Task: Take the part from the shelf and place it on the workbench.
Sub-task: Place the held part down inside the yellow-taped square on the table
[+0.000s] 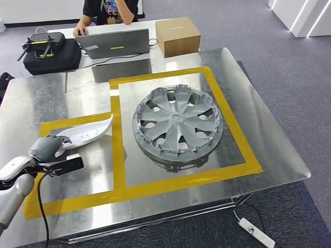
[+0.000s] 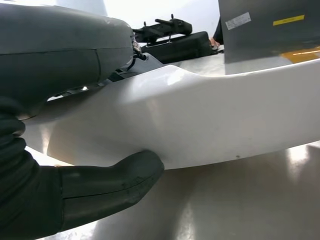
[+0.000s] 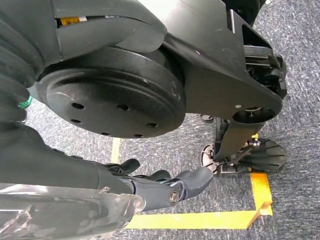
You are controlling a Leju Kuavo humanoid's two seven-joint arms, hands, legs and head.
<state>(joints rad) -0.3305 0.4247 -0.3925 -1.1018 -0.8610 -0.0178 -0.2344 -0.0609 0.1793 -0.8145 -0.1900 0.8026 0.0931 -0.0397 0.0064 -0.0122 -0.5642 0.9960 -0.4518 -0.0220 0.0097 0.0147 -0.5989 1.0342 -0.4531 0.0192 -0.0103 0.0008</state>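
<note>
Your left hand (image 1: pixel 48 150) grips the white part (image 1: pixel 88 133) at its near-left end, over the workbench (image 1: pixel 269 155). It looks light, stiff, glossy, likely slippery. Right hand (image 3: pixel 166 187) hangs, fingers loosely extended, empty.

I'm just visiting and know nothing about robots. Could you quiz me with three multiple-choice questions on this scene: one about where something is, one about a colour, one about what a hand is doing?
1. Where does the grey wheel cover lie?
A. in the larger taped box
B. on the floor
C. on the laptop

2. What colour is the tape on the workbench?
A. red
B. yellow
C. blue

3. What is the left hand doing?
A. hanging free
B. pressing the laptop
C. holding the white part

Answers: 1 A, the tape frames it. 2 B, the strips are plainly yellow. 3 C, the wrist view shows thumb and fingers around it.
</note>
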